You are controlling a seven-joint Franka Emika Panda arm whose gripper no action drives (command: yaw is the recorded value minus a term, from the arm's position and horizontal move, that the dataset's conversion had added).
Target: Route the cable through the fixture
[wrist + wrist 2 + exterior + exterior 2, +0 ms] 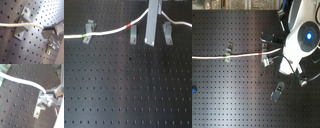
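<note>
One gripper (45, 30), jaws pinched narrow on cable (20, 24), above clip (23, 22).

Matt black perforated metal board (124, 90), dull grey metal clips (23, 22), white fibrous cable (17, 25).

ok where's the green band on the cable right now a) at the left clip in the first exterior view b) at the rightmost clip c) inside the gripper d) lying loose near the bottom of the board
a: in the first exterior view the green band on the cable sits at the left clip, far from the gripper, which holds the cable further along.
</note>
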